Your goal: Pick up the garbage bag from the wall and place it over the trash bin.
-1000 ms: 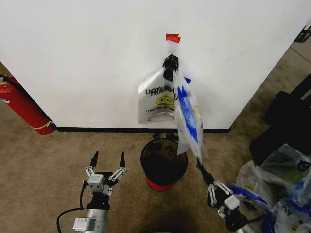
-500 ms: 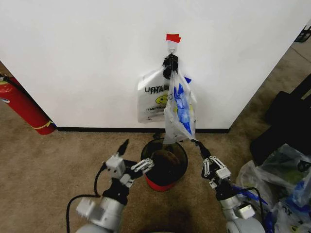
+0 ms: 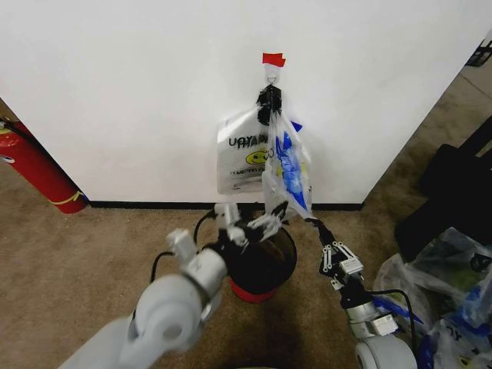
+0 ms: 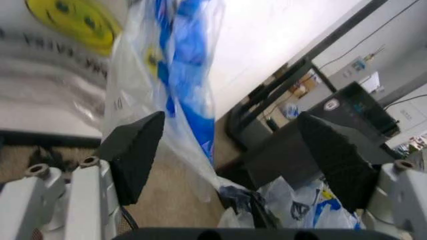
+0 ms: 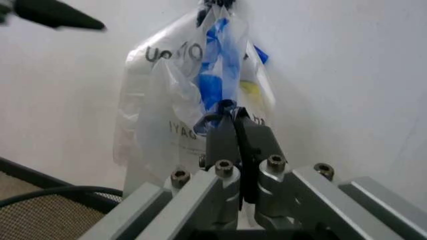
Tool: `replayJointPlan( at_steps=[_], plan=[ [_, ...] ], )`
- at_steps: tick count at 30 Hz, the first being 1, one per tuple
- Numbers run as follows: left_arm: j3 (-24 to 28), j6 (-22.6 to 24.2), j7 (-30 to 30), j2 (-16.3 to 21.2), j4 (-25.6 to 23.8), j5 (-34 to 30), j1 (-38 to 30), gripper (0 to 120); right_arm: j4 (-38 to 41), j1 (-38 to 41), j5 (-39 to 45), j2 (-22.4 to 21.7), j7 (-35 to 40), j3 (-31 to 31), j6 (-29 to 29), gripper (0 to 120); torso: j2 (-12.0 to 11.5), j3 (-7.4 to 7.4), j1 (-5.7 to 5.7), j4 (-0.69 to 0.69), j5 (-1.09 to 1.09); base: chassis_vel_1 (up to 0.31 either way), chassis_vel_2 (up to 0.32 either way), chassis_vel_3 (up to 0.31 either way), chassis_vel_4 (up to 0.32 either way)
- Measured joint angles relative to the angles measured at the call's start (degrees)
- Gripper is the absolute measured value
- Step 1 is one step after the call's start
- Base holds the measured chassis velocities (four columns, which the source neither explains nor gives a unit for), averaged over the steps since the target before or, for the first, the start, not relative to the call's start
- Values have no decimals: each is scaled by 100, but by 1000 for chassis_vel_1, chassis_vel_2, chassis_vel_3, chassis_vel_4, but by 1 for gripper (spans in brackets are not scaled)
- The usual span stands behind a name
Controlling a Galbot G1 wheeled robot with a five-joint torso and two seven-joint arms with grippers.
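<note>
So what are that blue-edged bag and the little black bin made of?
The garbage bag looks like thin, glossy plastic film: the wall shows through it and it crinkles where the right tool pinches it. The trash bin seems to be black wire mesh, likely metal, on a red base.

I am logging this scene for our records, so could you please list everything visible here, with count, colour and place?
garbage bag: one, translucent with blue, hanging from the hook, lower corner pinched by the right claw.
smiley bag: one, whitish with a yellow face, hanging behind it.
hook: one, metal, on the wall under the red tape.
wall: white, black baseboard.
trash bin: one, black mesh, red base, on the carpet below the bags.
fire extinguisher: one, red, far left by the wall.
heap of bags: clear and blue, floor at right.
left claw: open, at the garbage bag's lower edge above the bin.
right claw: shut on the garbage bag's corner.
</note>
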Motion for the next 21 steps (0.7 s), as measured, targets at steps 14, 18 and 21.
replayJointPlan(
  at_steps=[14,18,21],
  plan=[
    [882,172,-252,-842,1456,-416,-1317,76,-467,673,396,-21,134,-193,-462,0,0,0,0,-1,1,0,0,0,0],
    [929,176,-295,-1003,1736,-450,-1518,76,-520,717,394,1,126,-227,-463,0,0,0,0,-1,1,0,0,0,0],
    [935,200,-397,-1051,1979,-494,-1613,76,-529,713,389,13,101,-223,-456,0,0,0,0,-1,1,0,0,0,0]
  ],
)
